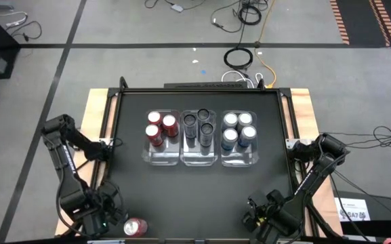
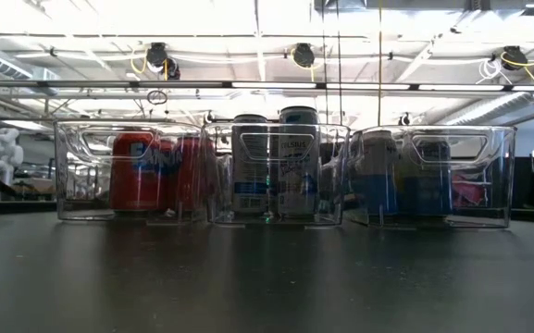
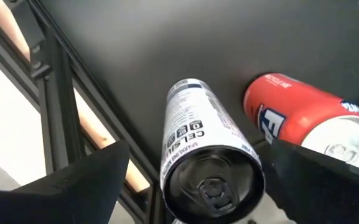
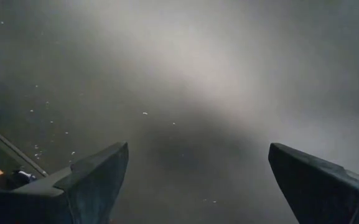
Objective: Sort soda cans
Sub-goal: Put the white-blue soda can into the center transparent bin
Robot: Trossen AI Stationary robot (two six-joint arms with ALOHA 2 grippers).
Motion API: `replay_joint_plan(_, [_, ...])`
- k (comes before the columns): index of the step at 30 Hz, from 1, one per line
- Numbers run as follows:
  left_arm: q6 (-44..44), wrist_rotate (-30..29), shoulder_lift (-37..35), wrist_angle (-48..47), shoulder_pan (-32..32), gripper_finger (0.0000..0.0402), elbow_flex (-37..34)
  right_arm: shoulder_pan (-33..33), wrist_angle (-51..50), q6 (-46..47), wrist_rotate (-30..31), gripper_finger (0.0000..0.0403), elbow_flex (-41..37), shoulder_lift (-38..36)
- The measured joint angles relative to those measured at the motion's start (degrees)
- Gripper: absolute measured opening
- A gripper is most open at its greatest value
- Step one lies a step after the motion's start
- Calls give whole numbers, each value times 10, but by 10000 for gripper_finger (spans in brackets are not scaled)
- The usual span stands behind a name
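High view: three clear bins (image 1: 182,160) stand side by side at mid-tabletop (image 1: 202,196). The left bin holds red cans (image 1: 161,127), the middle bin dark-lidded cans (image 1: 200,127), the right bin silver-blue cans (image 1: 238,129), all upright; the exact count in each is uncertain. The sort appears largely done.

Outstanding: two cans stand upright at the near left corner. A red can (image 1: 135,227) is plain in the high view; the left wrist view shows beside it a dark-lidded white can (image 3: 207,158), standing directly before the left gripper (image 3: 198,214). Its fingers (image 3: 83,186) stand wide apart, gripping nothing.

The right gripper (image 4: 198,211) hovers over bare tabletop at the near right, fingers likewise spread and empty.

Judgement: these two cans remain to be binned, the dark-lidded one to the middle, the red one to the left.
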Motion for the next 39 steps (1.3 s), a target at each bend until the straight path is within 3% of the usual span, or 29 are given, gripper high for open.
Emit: replay_joint_plan(39, [15,-3,40,29,-22,400,0,-1,16,-12,18,382,0,0])
